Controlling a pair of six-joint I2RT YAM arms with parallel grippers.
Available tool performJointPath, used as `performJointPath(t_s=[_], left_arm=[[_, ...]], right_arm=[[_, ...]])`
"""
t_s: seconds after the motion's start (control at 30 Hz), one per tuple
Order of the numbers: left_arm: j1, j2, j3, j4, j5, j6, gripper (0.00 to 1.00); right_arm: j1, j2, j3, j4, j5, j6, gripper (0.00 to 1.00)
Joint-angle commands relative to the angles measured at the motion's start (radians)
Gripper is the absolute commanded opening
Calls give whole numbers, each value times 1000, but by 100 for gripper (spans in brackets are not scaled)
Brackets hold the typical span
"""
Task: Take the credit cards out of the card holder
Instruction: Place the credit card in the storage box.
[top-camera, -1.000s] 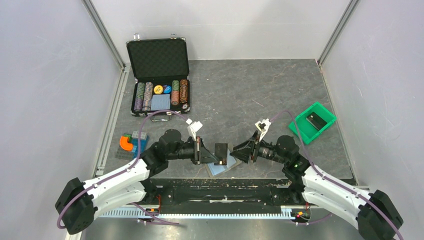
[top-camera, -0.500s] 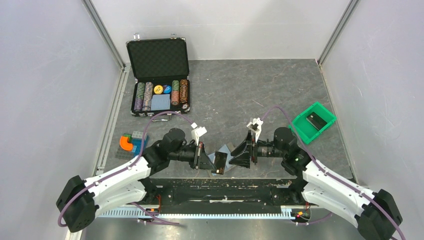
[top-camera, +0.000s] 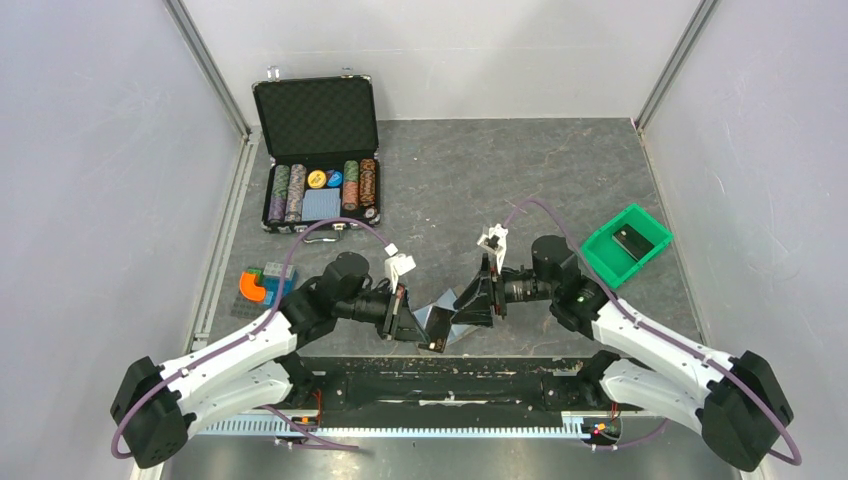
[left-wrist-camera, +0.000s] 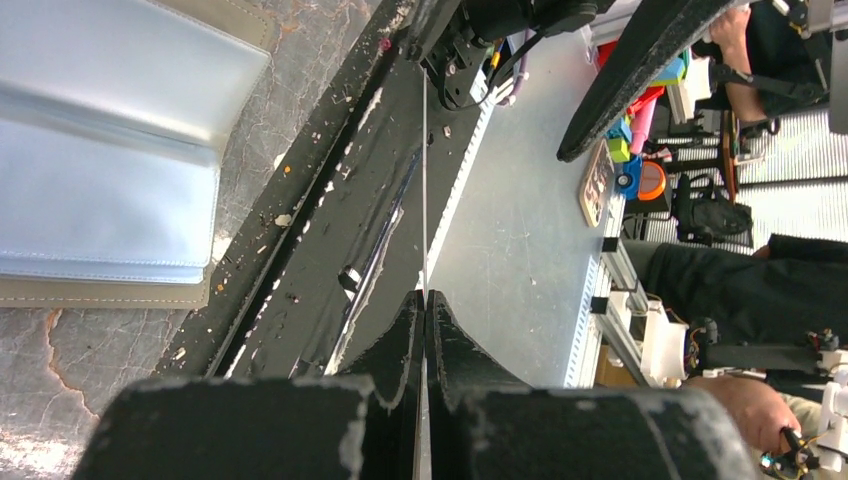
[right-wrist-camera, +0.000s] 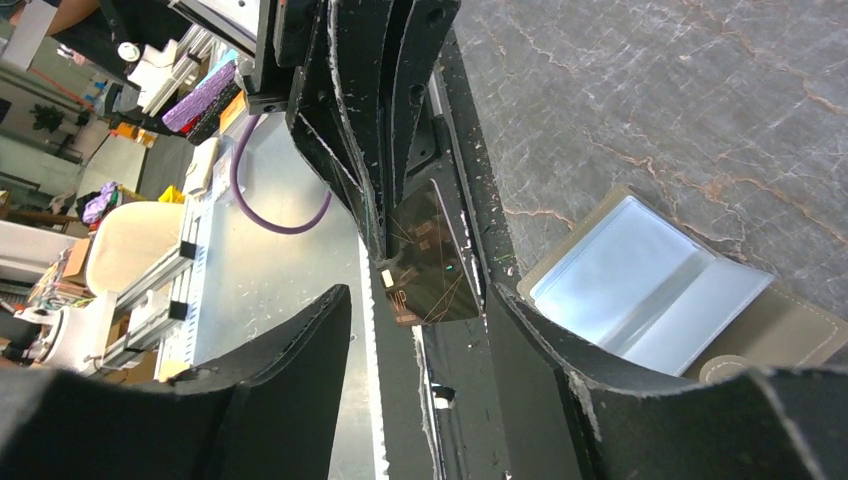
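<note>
On the grey, stone-patterned tabletop (top-camera: 560, 180), close to its near edge, the white-and-black left arm (top-camera: 240, 355) and right arm (top-camera: 650, 345) meet nose to nose over the open tan bifold card holder (right-wrist-camera: 640, 290). It lies flat with its two pale-blue panels facing up. The left jaws are clenched on a thin dark brownish card with gold markings (right-wrist-camera: 430, 265), held above the holder and clear of it. The right jaws stand released, facing that card and apparently touching nothing. The step looks like a handover: the right jaws should close squarely on the card's free end, short of the left fingertips, before the left lets go, so the card neither bends nor drops. The right wrist view and the top view show the card's face. The left wrist view reduces it to a hairline, and the top view hides much of the holder beneath the arms. Whether more cards sit in the pockets cannot be told.
</note>
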Motion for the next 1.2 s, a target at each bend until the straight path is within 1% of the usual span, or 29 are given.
performJointPath(t_s=[0.0,0.13,0.27,0.33,0.37,0.5,0.53,0.63,0.73,0.77,0.8,0.83,0.93,1.07,1.1,1.13,1.17], left_arm=[[-3,-7,49,-20,60,79,2],[-3,0,61,-22,89,95,2],[-3,-10,57,-6,91,95,2],[-3,-7,56,-6,96,94,2],[-3,-4,56,-6,98,94,2],[-3,6,59,-6,103,94,2],[-3,6,59,-6,105,95,2],[-3,5,60,-11,104,96,2],[-4,5,63,-17,90,99,2],[-3,7,68,-32,79,106,6],[-3,10,82,-51,64,119,13],[-3,14,92,-78,46,130,22],[-3,24,129,-154,1,173,57],[-3,26,177,-247,-86,225,82],[-3,26,190,-272,-110,237,95],[-3,24,203,-301,-147,249,100],[-3,26,214,-319,-173,259,100]], right_arm=[[-3,34,55,7,-68,-27,55],[-3,56,54,20,-116,-30,47],[-3,70,37,35,-124,-33,47],[-3,82,33,49,-133,-27,44],[-3,87,31,62,-136,-22,41],[-3,95,29,86,-147,-15,24],[-3,95,29,91,-147,-14,17],[-3,95,27,107,-142,-7,1],[-4,87,12,129,-128,1,0],[-4,83,8,134,-122,5,0],[-4,78,3,139,-116,9,0],[-6,72,-1,144,-107,15,0],[-10,50,-15,150,-86,21,0],[-32,39,-27,152,-61,34,0],[-37,38,-31,152,-58,39,0],[-44,32,-35,150,-49,41,0],[-50,29,-38,143,-41,39,0]])
